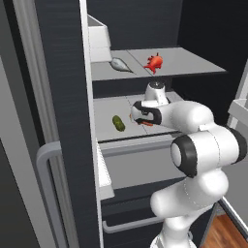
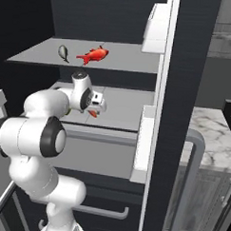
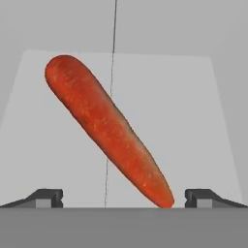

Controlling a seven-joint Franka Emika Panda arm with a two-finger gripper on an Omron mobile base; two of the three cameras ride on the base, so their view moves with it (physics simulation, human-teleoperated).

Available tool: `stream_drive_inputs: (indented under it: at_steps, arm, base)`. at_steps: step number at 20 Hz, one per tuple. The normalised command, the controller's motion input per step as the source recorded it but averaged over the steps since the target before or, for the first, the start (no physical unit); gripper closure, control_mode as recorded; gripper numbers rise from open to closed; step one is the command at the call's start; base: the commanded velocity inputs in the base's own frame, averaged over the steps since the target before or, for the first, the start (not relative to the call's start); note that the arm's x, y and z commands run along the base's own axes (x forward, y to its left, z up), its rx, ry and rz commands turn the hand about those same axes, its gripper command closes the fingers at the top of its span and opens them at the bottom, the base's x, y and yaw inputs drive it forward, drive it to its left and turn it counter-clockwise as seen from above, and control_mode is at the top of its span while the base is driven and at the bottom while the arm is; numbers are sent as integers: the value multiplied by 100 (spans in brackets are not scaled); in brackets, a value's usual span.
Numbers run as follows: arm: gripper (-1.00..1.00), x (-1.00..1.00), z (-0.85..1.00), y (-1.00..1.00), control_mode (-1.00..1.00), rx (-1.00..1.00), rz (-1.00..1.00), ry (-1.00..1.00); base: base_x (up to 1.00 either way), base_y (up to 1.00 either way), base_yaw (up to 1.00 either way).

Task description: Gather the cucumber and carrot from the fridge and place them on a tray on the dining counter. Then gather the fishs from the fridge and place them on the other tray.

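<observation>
While the hand (image 3: 124, 198) hangs over the middle fridge (image 1: 68, 97) shelf, its fingers (image 3: 46, 197) stand wide apart, gripping nothing. Carrot (image 3: 106, 128) lies on the shelf directly below, slanted between the fingertips, thin end near the right one. Cucumber (image 1: 118, 122) sits on the same shelf, near the carrot. Silver fish (image 1: 120, 64) and red fish (image 1: 154, 62) rest on the shelf above.

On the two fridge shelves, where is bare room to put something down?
Upper shelf: bare right of the red fish. Lower shelf: bare toward the door side, right-base view. Crowded: cucumber, carrot and open hand together.
</observation>
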Motion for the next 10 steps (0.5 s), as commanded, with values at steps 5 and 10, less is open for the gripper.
stream_drive_inputs:
  at_steps: [5,10]
  arm:
    - [-100,43,-15,0,-100,0,0,0]
    - [-100,45,-10,0,-100,0,0,0]
  base:
    - [0,0,0]
    - [0,0,0]
